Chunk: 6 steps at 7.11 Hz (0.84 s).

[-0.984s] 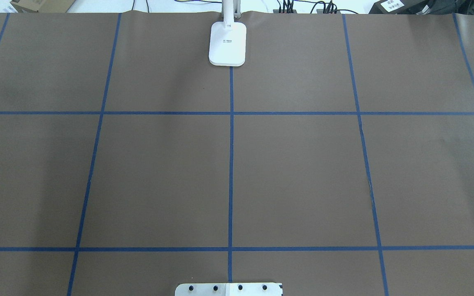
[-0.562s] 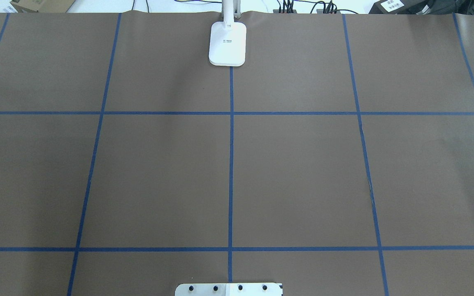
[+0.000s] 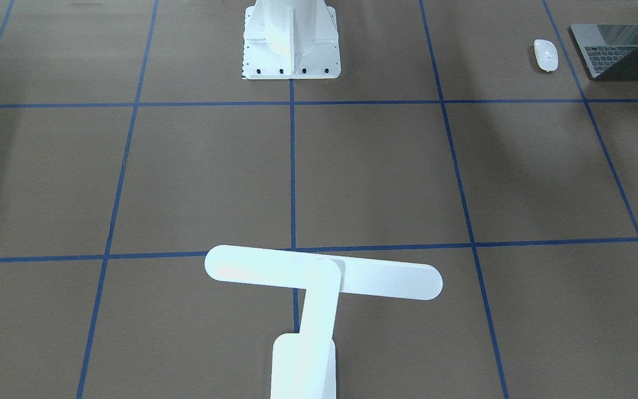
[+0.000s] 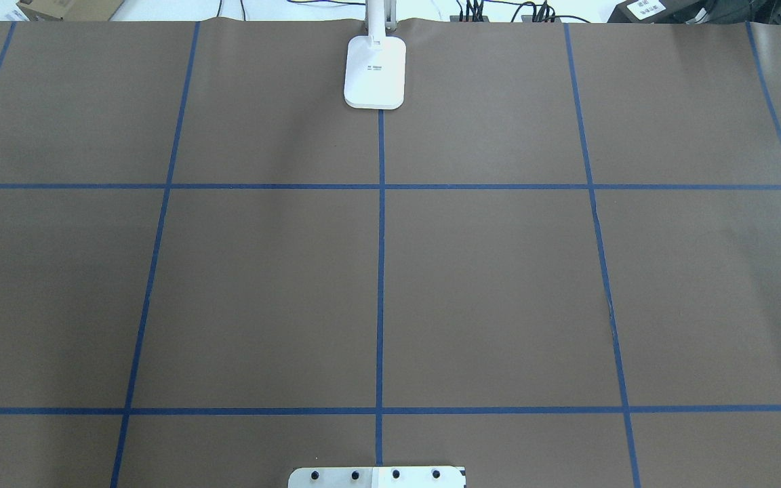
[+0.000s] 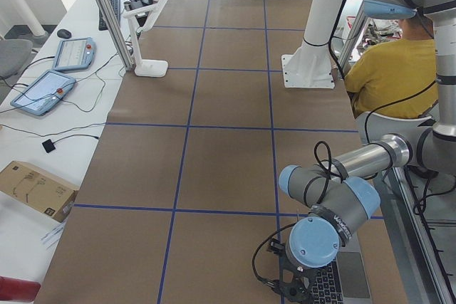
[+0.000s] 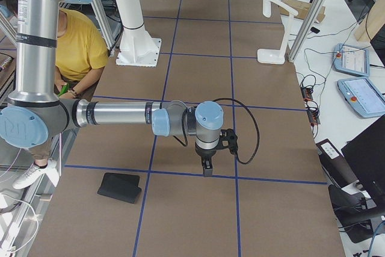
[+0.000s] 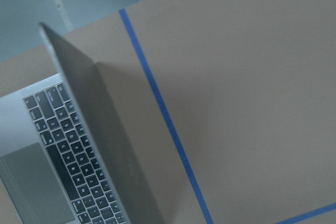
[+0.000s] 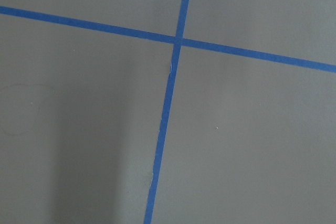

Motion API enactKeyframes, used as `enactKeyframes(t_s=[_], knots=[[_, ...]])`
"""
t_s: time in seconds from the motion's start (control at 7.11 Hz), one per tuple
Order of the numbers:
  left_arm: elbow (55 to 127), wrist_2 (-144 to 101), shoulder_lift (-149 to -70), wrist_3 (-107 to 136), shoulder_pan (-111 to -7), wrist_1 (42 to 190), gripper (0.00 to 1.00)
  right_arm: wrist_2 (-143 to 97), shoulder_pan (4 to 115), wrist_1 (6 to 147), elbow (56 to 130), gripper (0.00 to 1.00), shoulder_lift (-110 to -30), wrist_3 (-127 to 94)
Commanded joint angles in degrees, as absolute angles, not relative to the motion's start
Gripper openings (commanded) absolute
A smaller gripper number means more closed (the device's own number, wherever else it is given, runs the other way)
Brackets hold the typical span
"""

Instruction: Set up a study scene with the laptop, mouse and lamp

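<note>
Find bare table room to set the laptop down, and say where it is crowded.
Bare: the middle squares of the table between the lamp and the white pedestal. Crowded: the corner where the mouse lies beside the laptop.

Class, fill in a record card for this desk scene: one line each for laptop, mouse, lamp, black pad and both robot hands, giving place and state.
laptop: open, at the table's end on the robot's left
mouse: beside the laptop, not touching it
lamp: upright at the far edge, centre line
black pad: flat, toward the robot's right end
left hand: by the laptop; open or shut unclear
right hand: over bare table; open or shut unclear
</note>
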State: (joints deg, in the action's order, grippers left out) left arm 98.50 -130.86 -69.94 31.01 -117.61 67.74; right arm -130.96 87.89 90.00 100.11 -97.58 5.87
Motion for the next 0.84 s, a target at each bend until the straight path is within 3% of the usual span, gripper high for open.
enactKeyframes(t_s=[0.0, 0.42, 0.7], knots=[[97.65, -131.04, -69.52, 34.61, -118.04, 67.76, 0.91, -130.96, 87.89, 90.0, 100.11, 1.0, -97.47, 5.8], [93.61, -131.48, -69.61, 35.16, -118.04, 68.38, 0.81, -130.87, 87.89, 90.0, 100.11, 1.0, -97.29, 5.8], [92.99, -132.36, -69.61, 35.16, -118.04, 68.38, 0.27, -130.87, 87.89, 90.09, 100.11, 1.0, -97.38, 5.8]])
